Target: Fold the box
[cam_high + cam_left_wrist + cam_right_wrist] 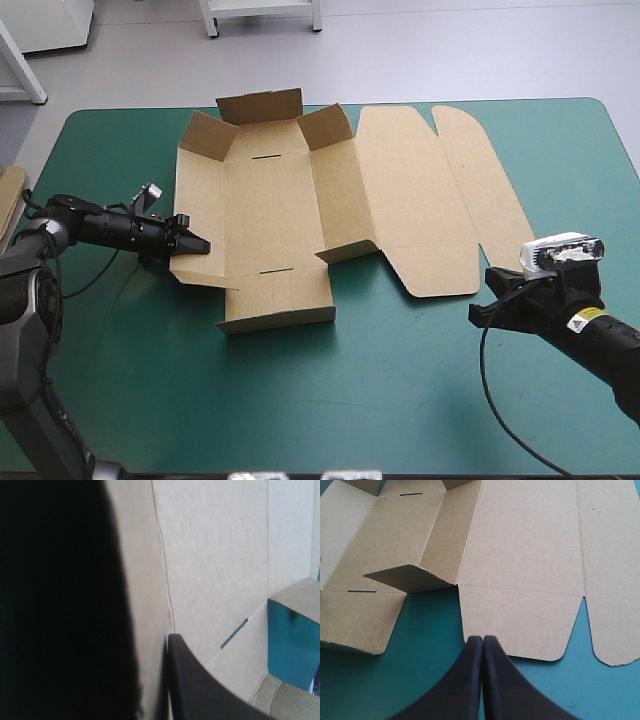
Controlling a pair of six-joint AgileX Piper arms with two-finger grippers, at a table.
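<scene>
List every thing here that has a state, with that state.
box: mostly flat, several flaps raised.
left gripper: shut on the box's left panel.
right gripper: shut, empty, beside the box.
spare board: lying at the left edge of the table.

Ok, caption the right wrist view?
Shut right gripper above the table, pointing at a flat flap of the box.

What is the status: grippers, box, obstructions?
Left gripper shut on the box, left edge. Right gripper shut, empty, just short of the near flap. Box mostly flat, corner flaps raised. Nothing in the way.
</scene>
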